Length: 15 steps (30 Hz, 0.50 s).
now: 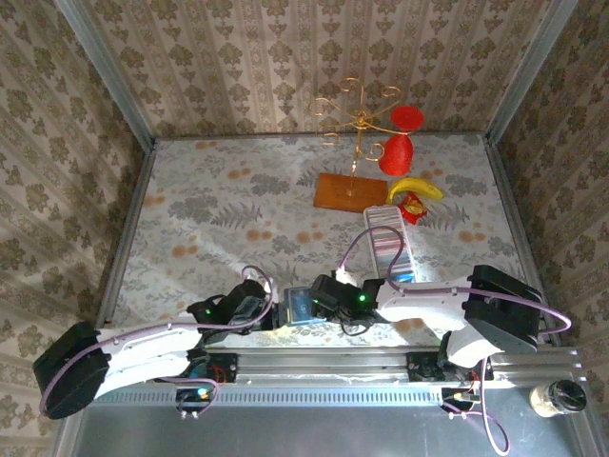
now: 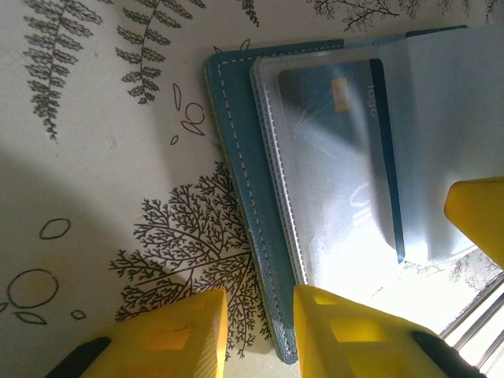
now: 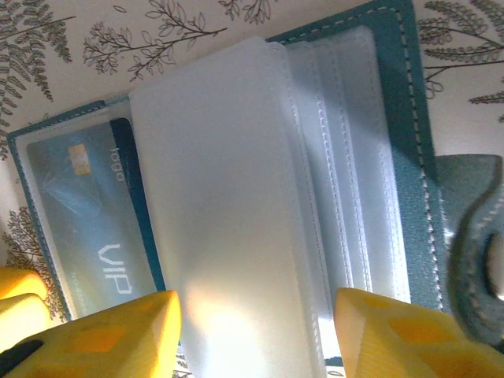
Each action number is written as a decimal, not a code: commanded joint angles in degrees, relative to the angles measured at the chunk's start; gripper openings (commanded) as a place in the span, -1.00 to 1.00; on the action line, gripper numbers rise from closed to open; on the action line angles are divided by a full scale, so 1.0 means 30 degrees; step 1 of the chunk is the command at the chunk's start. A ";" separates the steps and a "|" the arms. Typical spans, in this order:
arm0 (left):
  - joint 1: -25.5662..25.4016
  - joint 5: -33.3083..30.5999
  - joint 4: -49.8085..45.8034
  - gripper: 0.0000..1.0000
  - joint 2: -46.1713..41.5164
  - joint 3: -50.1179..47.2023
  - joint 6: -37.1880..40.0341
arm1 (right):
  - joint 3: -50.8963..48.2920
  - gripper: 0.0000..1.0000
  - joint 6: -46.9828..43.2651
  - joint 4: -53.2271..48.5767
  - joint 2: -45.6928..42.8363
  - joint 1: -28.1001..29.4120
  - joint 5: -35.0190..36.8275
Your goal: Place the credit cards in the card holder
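The teal-blue card holder [image 1: 303, 307] lies open near the table's front edge, between my two grippers. A teal-blue credit card [image 3: 83, 213] marked VIP sits inside a clear sleeve on one panel, and it is also visible in the left wrist view [image 2: 339, 142]. My left gripper [image 2: 260, 335] is open and low at the holder's stitched edge [image 2: 240, 181]; one finger rests over the sleeves, the other over the tablecloth. My right gripper [image 3: 256, 335] is partly open, with a raised clear sleeve page [image 3: 220, 197] between its fingers. The holder's darker tab [image 3: 472, 236] is at the right.
A long whitish tray [image 1: 390, 238] lies just behind the right arm. Farther back are an orange-brown board [image 1: 350, 192], a gold wire stand [image 1: 360, 114], red objects [image 1: 396, 152], a banana [image 1: 416, 188] and a small red packet [image 1: 412, 206]. Patterned walls enclose the table.
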 commanded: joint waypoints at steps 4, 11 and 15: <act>-0.0198 0.0082 0.0200 -0.44 0.0233 0.0228 -0.0220 | 0.1012 0.10 -0.0166 -0.1810 -0.0592 0.0177 0.0507; -0.0281 0.0046 0.0200 -0.46 0.0259 0.0228 -0.0279 | 0.1187 0.10 -0.0253 -0.1319 -0.0591 0.0254 0.0267; -0.0311 -0.0012 0.0210 -0.47 0.0255 0.0257 -0.0278 | 0.1601 0.10 -0.0342 -0.2151 -0.0657 0.0290 0.0459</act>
